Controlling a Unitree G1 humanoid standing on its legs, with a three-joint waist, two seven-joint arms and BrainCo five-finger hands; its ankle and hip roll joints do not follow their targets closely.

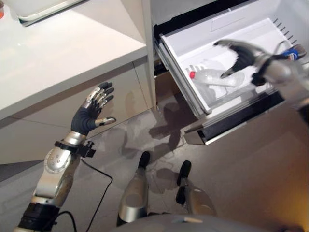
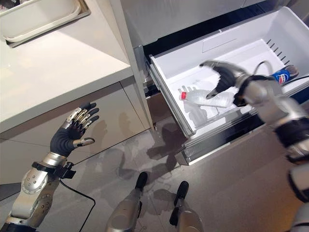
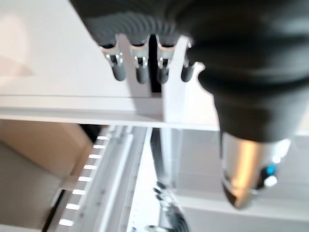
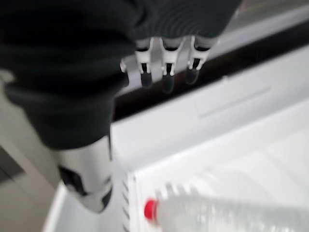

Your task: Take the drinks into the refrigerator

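A clear plastic bottle [image 2: 207, 99] with a red cap lies on its side in the pulled-out white refrigerator drawer [image 2: 164, 89]. My right hand [image 2: 223, 77] hovers just above that bottle, open, fingers straight and thumb apart. In the right wrist view the bottle [image 4: 231, 215] lies free below the fingers [image 4: 165, 72], with nothing held. A second bottle with a blue label [image 2: 281, 76] rests at the drawer's right side, partly behind my right forearm. My left hand [image 1: 89, 116] is raised, open and empty, in front of the cabinet at the left.
A white countertop [image 1: 58, 53] with a shallow tray [image 2: 43, 17] stands at the left, its cabinet front [image 1: 125, 99] beside the left hand. The drawer juts out over the grey floor [image 1: 251, 159].
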